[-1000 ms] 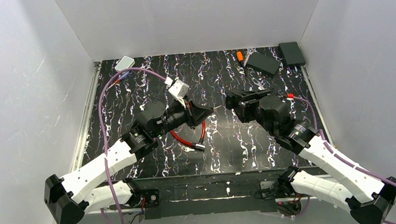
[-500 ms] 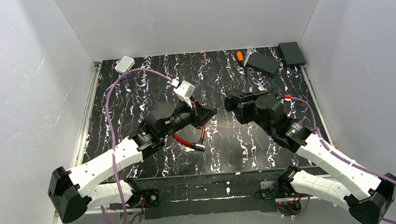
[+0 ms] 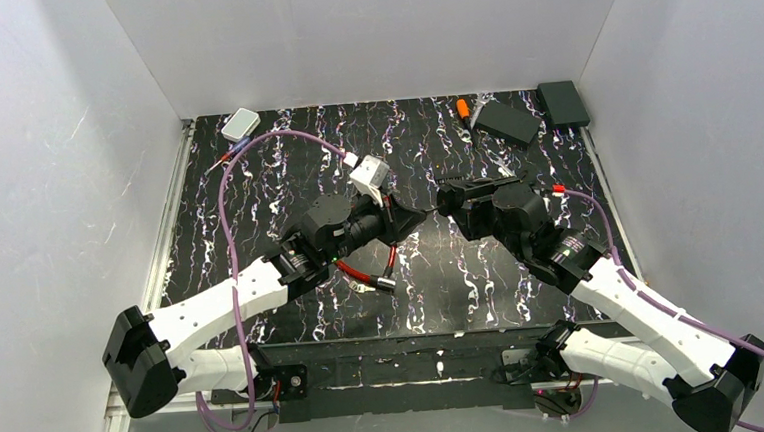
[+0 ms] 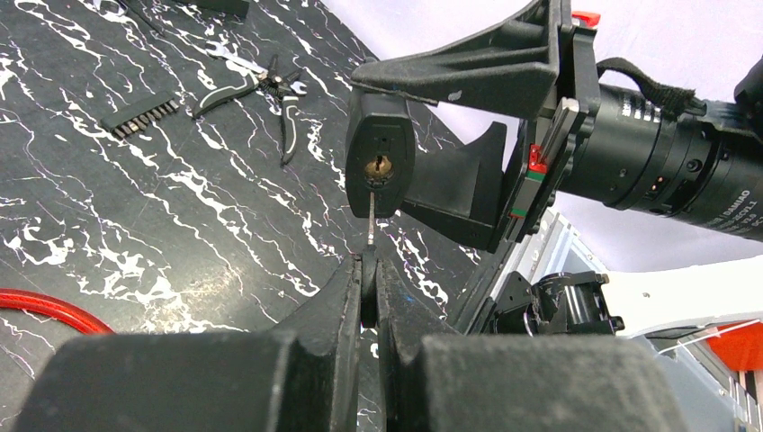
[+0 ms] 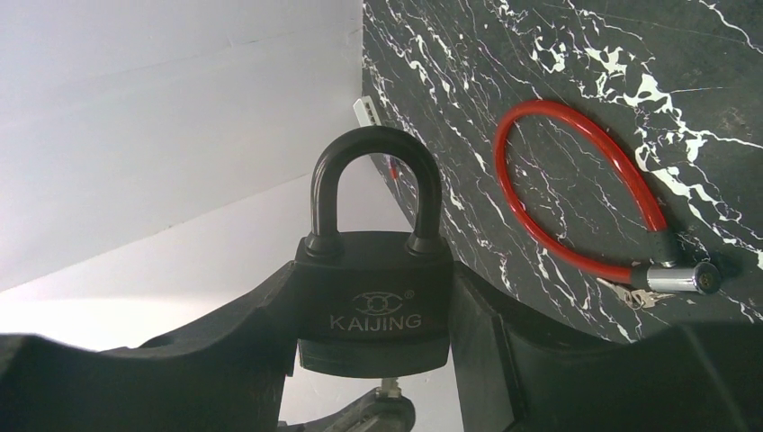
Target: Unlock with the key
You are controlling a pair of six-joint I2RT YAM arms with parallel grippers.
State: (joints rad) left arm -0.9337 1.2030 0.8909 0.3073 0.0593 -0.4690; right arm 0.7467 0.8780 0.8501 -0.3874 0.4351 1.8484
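Note:
A black padlock [image 5: 373, 288] marked KAIJING sits upright between the fingers of my right gripper [image 5: 373, 310], which is shut on its body, shackle closed. In the left wrist view the padlock's [image 4: 380, 171] underside faces me, its brass keyhole [image 4: 381, 166] showing. My left gripper [image 4: 364, 270] is shut on the head of a key [image 4: 371, 220]. The thin blade points up, and its tip reaches the lock's underside at the keyhole. How deep it sits I cannot tell. From above, the left gripper [image 3: 408, 219] and right gripper [image 3: 452, 200] meet mid-table.
A red cable lock [image 3: 366, 269] with small keys lies under the left arm. Pliers [image 4: 261, 85] and a bit strip [image 4: 144, 115] lie on the marbled table. At the back stand two black boxes [image 3: 507, 121], an orange screwdriver [image 3: 463, 108] and a white box [image 3: 241, 122].
My left arm has moved right, carrying the key across the gap to the padlock's underside. The right arm with the padlock has barely shifted.

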